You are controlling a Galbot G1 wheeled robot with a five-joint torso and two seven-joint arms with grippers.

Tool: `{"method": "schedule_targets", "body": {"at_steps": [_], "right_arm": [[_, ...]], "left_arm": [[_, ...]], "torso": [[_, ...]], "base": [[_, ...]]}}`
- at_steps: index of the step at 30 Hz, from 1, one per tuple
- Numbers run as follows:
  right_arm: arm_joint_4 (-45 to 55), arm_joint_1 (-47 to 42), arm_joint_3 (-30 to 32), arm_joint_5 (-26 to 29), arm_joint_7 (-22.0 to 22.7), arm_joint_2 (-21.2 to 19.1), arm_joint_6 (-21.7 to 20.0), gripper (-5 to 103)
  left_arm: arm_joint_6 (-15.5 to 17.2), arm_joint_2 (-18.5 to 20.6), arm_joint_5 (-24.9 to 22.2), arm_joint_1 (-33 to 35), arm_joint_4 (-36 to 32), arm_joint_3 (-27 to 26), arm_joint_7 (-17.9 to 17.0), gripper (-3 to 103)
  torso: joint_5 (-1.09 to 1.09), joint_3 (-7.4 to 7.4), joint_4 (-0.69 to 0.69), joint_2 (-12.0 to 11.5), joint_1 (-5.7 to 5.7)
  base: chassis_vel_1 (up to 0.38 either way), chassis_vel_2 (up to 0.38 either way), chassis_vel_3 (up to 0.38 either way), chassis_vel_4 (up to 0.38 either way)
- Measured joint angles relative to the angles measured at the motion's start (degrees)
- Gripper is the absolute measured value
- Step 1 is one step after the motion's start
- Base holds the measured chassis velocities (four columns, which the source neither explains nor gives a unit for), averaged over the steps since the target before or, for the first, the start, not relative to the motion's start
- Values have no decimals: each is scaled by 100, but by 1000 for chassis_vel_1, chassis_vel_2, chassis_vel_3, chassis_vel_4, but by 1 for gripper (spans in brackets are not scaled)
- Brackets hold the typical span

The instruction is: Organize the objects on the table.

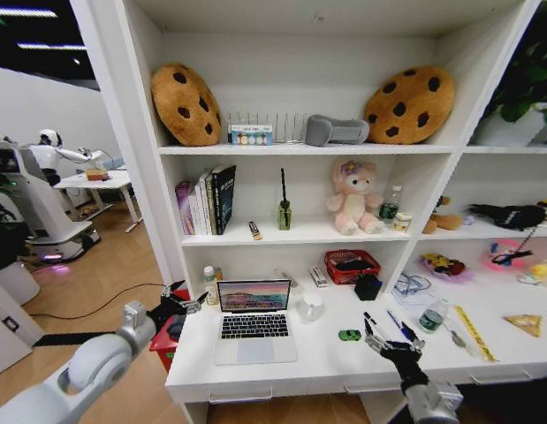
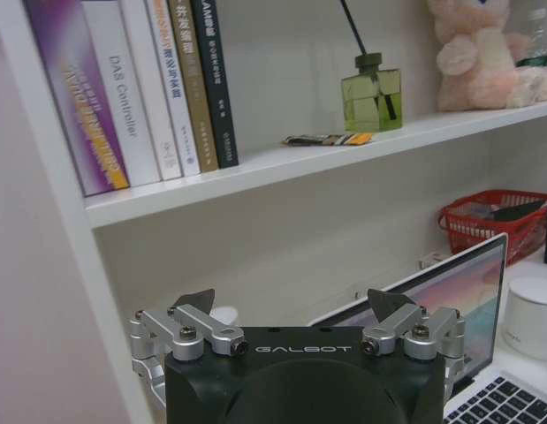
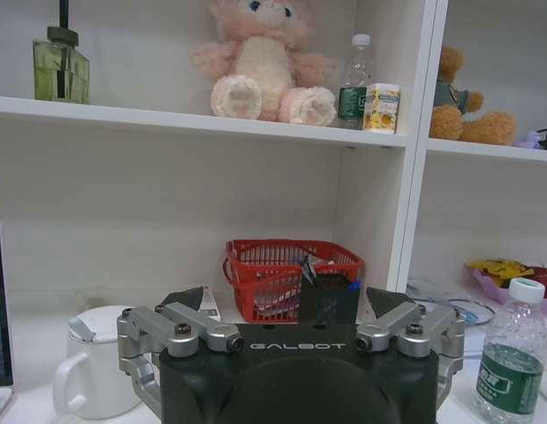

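A thin silver laptop (image 1: 254,323) stands open on the white table (image 1: 326,364), its screen lit. A tiny green toy car (image 1: 349,335) lies just right of it, and a few pens (image 1: 398,324) lie further right. My left gripper (image 1: 179,299) hangs open at the table's left end beside the laptop (image 2: 450,300); in its wrist view the left gripper (image 2: 293,305) holds nothing. My right gripper (image 1: 377,334) hovers open over the front of the table right of the car, above the pens. In its own view the right gripper (image 3: 284,300) is spread wide and empty.
A white mug (image 1: 310,306), a black pen holder (image 1: 368,286), a red basket (image 1: 352,265) and a water bottle (image 1: 432,315) stand behind on the table. Shelves above carry books (image 1: 207,201), a pink plush (image 1: 354,198) and cookie cushions (image 1: 186,103). A red bin (image 1: 164,343) sits left of the table.
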Motion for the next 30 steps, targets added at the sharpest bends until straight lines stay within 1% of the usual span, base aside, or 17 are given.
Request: {"method": "schedule_targets", "body": {"at_steps": [2, 4, 5, 6, 7, 9, 10, 12, 13, 15, 16, 18, 19, 24, 26, 28, 30], "right_arm": [[-13, -14, 3, 6, 10, 5, 0, 100], [-54, -50, 25, 57, 33, 15, -4, 100], [-54, -50, 25, 57, 33, 15, -4, 100], [-109, -56, 64, 109, 41, 9, -7, 100], [-109, -56, 64, 109, 41, 9, -7, 100], [-188, -43, 103, 147, 46, 0, -7, 100], [-188, -43, 103, 147, 46, 0, -7, 100], [-296, 12, 125, 162, 54, 15, 6, 100], [-296, 12, 125, 162, 54, 15, 6, 100], [-378, 34, 126, 153, 58, 69, 33, 100], [-378, 34, 126, 153, 58, 69, 33, 100], [-447, 37, 125, 141, 59, 100, 74, 100], [-447, 37, 125, 141, 59, 100, 74, 100], [-570, 103, 131, 154, 59, 91, 104, 100], [-580, 108, 131, 154, 59, 91, 107, 100], [-609, 111, 131, 153, 58, 116, 140, 100], [-615, 105, 132, 152, 55, 129, 152, 100]], "left_arm": [[0, 19, -40, -236, 59, 217, 14, 98], [32, 2, -156, -1001, 232, 1004, 13, 98], [32, 2, -156, -1001, 232, 1004, 13, 98], [83, -106, -232, -1562, 365, 1606, -51, 98], [83, -106, -232, -1562, 365, 1606, -51, 98], [129, -289, -275, -2172, 529, 2190, -143, 97], [129, -289, -275, -2172, 529, 2190, -143, 97], [194, -618, -364, -2906, 745, 2886, -281, 96], [194, -618, -364, -2906, 745, 2886, -281, 96], [253, -906, -410, -3311, 924, 3359, -403, 93], [253, -906, -410, -3311, 924, 3359, -403, 93], [308, -1104, -443, -3510, 1058, 3621, -489, 81], [308, -1104, -443, -3510, 1058, 3621, -489, 81], [315, -1457, -445, -3689, 1313, 3826, -507, 59], [315, -1502, -445, -3709, 1337, 3838, -506, 59], [314, -1616, -439, -3776, 1411, 3862, -509, 49], [315, -1645, -435, -3805, 1442, 3872, -510, 43]], "torso": [[0, 0, 0, 0, 0], [0, 0, 1, 0, 0], [0, 0, 1, 0, 0], [-1, -1, 0, 0, 0], [-1, -1, 0, 0, 0], [0, 0, 1, 0, 0], [0, 0, 1, 0, 0], [0, -1, -1, -1, 0], [0, -1, -1, -1, 0], [0, 0, -1, -1, 0], [0, 0, -1, -1, 0], [0, 0, 0, -1, 0], [0, 0, 0, -1, 0], [-1, -1, 2, -1, -1], [0, -1, 1, -1, -1], [-1, -1, 0, -1, -1], [0, -1, 1, -1, -1]], "base": [[0, 0, 0, 0], [0, 0, 0, 0], [0, 0, 0, 0], [0, 0, 0, 0], [0, 0, 0, 0], [0, 0, 0, 0], [0, 0, 0, 0], [0, 0, 0, 0], [0, 0, 0, 0], [0, 0, 0, 0], [0, 0, 0, 0], [0, 0, 0, 0], [0, 0, 0, 0], [0, 0, 0, 0], [0, 0, 0, 0], [0, 0, 0, 0], [0, 0, 0, 0]]}}
